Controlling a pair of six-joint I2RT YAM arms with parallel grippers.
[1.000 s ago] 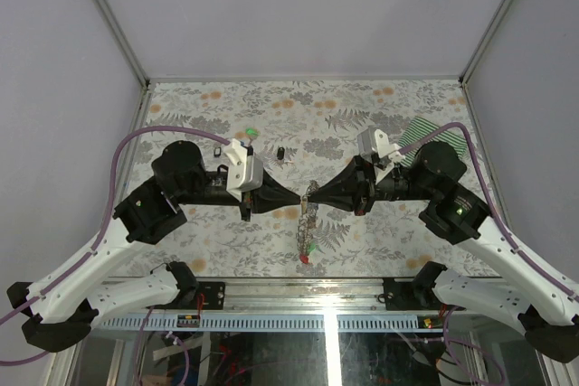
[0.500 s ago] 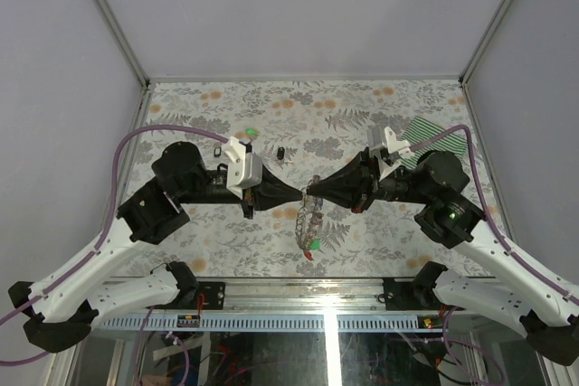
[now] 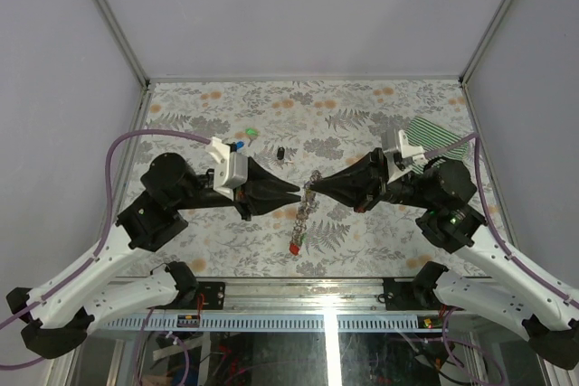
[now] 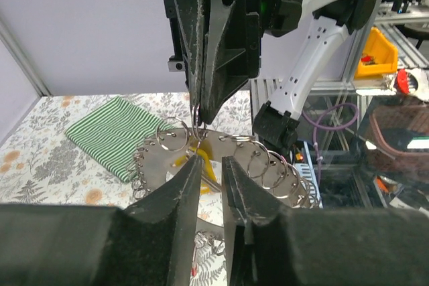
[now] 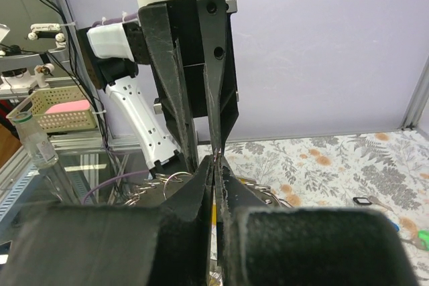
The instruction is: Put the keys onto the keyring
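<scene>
Roughly midway, by the look of it. Beyond the left end effector (image 3: 291, 194), three loose keys lie on the tabletop (image 3: 362, 106) and are left to thread. They are a green-headed key (image 3: 249, 133), a blue-headed key (image 3: 237, 145) close by that arm's wrist, and a black key (image 3: 281, 153) a little to their right.

The left end effector's jaws stand parted by a narrow gap with nothing between them, tips just beside the keyring (image 3: 303, 214). The keyring hangs between the two end effectors, off the tabletop, and shows edge-on from above. Its long axis runs from far to near, with the near end leaning slightly left and the flat face turned toward the left end effector.

Some keys appear to be on it: a red-headed key (image 3: 295, 249) dangles at its near end, and a yellow-headed key (image 4: 179, 163) shows in the left wrist view.

The right end effector (image 3: 314, 189) is clamped on a small wire loop at the keyring's rim. A green striped cloth (image 3: 439, 136) lies beyond it, to its right.
</scene>
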